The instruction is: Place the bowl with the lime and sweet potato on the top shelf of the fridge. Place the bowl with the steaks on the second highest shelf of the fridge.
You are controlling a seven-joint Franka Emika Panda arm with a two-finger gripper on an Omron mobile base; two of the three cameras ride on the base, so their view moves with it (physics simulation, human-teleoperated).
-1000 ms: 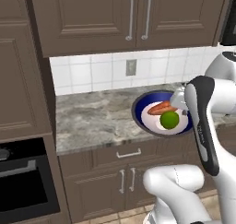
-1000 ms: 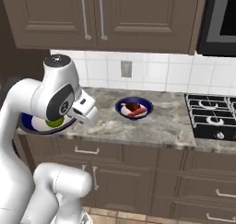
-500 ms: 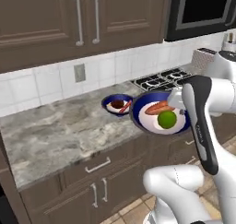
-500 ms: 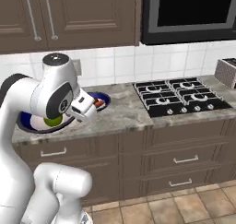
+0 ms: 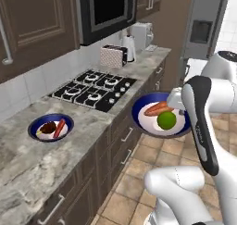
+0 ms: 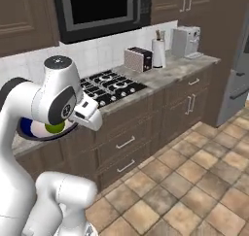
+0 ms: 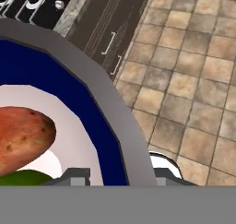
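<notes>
Gripper (image 7: 120, 174) is clamped on the rim of the blue bowl (image 5: 139, 109), one finger either side, bowl held in the air off the counter edge (image 5: 97, 115) over the tile floor (image 5: 139, 173). Lime (image 5: 166, 120) and sweet potato (image 5: 157, 109) sit inside. Steak bowl (image 5: 50, 127) rests on the counter left of the cooktop (image 5: 92, 90). Fridge (image 5: 206, 22) stands at the far right.

Lime (image 7: 25, 178) mostly cut by the lower edge; sweet potato (image 7: 23, 135) cropped at left. Gripper (image 7: 120, 174) fingertips barely visible.
</notes>
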